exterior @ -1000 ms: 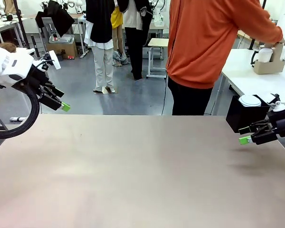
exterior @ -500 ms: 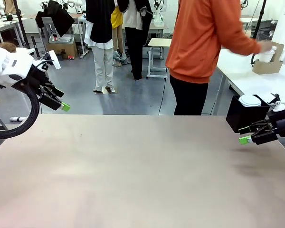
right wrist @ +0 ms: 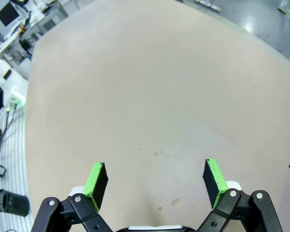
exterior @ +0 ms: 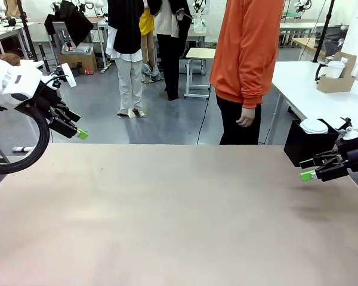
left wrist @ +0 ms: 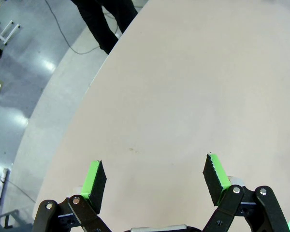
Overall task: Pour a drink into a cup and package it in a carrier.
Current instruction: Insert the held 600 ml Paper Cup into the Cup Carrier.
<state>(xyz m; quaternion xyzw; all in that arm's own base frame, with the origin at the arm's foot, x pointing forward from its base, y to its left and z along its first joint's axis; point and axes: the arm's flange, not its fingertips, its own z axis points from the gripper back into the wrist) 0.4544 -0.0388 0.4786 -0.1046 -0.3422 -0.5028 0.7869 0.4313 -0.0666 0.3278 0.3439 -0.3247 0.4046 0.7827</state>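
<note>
The brown cardboard carrier stands on a white side table at the far right, with a white cup in it. I cannot make out the drink. My left gripper hangs open above the table's far left corner, nothing between its green pads. My right gripper hovers open over the right edge, its fingers bare. Both wrist views look down on bare tabletop.
A black square box with a white lid on top sits just behind my right gripper. A person in an orange top stands at the far edge, one hand hanging. Other people stand farther back.
The person has drawn an arm back from the carrier on the side table and now stands facing the table with the hand down. Neither arm has moved.
</note>
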